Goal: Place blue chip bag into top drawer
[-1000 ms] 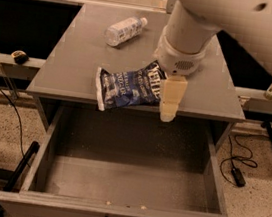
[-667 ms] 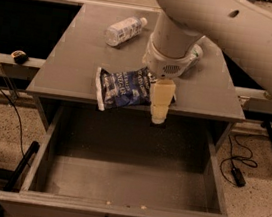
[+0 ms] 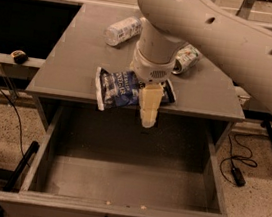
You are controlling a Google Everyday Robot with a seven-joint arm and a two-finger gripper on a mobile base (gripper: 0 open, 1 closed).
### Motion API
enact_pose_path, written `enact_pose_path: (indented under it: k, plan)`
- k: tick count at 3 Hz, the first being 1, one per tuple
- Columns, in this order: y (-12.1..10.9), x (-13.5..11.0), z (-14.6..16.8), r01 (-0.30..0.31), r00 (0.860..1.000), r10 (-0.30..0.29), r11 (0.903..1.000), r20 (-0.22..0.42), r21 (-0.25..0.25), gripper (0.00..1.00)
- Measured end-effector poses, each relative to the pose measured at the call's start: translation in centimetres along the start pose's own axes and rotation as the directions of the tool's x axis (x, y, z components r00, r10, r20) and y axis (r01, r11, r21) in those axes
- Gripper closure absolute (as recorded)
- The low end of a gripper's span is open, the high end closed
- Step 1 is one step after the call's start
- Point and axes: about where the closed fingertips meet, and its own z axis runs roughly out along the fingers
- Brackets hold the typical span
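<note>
step: grasping, bag not yet in drawer | hand [image 3: 147,114] starting to close over bag [image 3: 114,88] at front edge of tabletop [image 3: 77,57], above open drawer [image 3: 111,214] | next: bring it out over the drawer cavity, lower, release

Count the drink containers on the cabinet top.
2: plastic bottle at back left; can right of the arm, which may hide more. The gripper hangs over the blue chip bag at the front.
</note>
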Motion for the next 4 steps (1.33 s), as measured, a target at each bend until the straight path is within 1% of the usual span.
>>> enact_pose_path:
  k: [1,2,3,4]
  plan:
    - [-0.3,-1.7,1.6,0.011,0.999,-0.01,0.9997,0.032,-0.024,0.25]
    - [-0.5,-3.0,2.5,0.003,0.998,0.0,0.9994,0.066,-0.034,0.48]
    - [-0.7,-3.4,2.6,-0.02,0.996,0.023,0.9993,0.091,-0.032,0.71]
    - [-0.8,-3.3,0.4,-0.048,0.98,0.047,0.9988,0.193,0.003,0.94]
